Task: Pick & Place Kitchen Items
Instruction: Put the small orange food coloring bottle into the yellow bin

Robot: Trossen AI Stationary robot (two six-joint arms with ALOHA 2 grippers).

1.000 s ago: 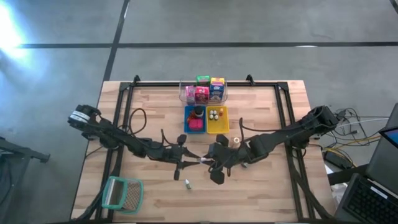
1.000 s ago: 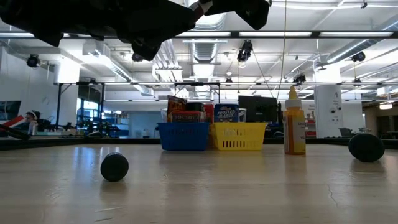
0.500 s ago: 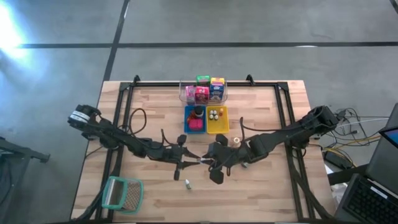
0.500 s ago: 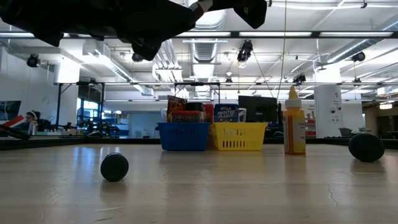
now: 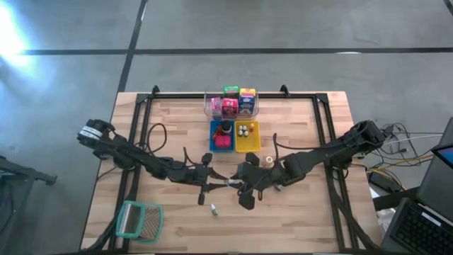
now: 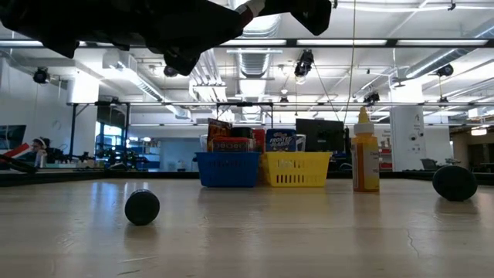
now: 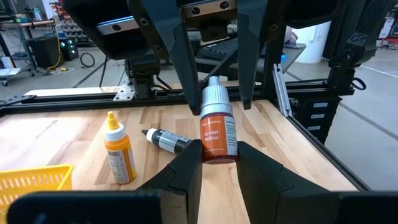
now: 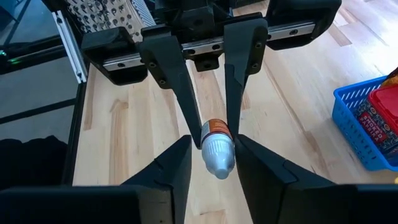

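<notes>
Both claws meet at the lower centre of the high view, above the wooden surface [image 5: 304,120]. Left claw [image 7: 217,163] is closed on the base of a small grey-capped bottle with an orange label [image 7: 217,127]. Right claw [image 8: 212,163] brackets its cap end, with contact uncertain, so closure cannot be determined. Bottle's long axis runs claw to claw, pointing to a handover. Label reads roughly "Sunset Yellow". An orange squeeze bottle [image 7: 118,148] stands near.
</notes>
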